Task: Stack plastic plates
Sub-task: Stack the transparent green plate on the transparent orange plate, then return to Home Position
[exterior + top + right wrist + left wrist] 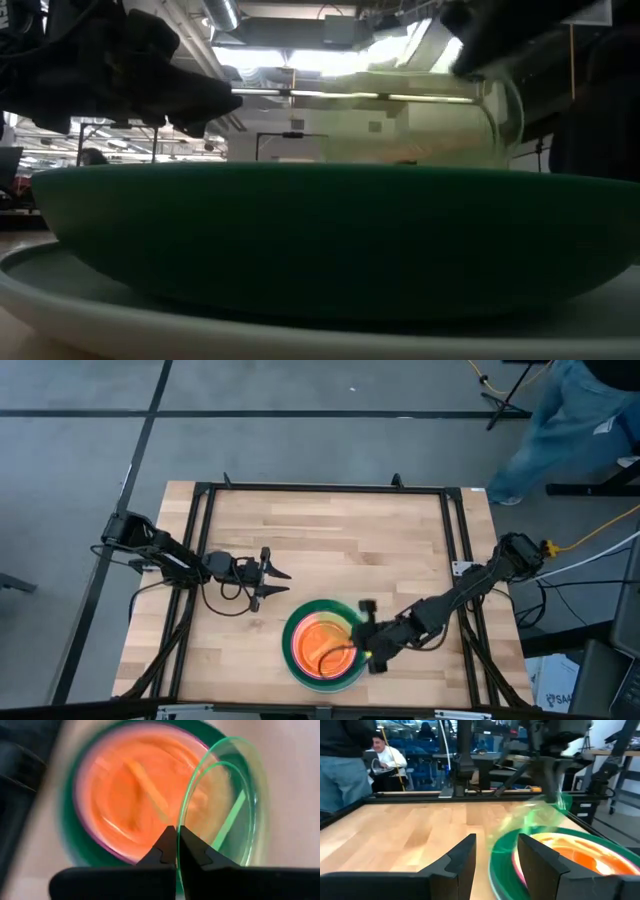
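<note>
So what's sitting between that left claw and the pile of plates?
Nothing: in the high view only bare wooden table separates the open left gripper from the stack of plates.

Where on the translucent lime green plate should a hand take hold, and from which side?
By the thin rim. The translucent lime green plate is tilted over the stack, so an edge pinch works, as the right hand does, coming from the right side across the dark green plate.

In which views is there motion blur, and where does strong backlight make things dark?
Right wrist view: the stack of plates is smeared, while the lime plate in the right gripper stays sharp. Left wrist view: that plate streaks green. Low view: bright ceiling lights leave the arms silhouetted.
</note>
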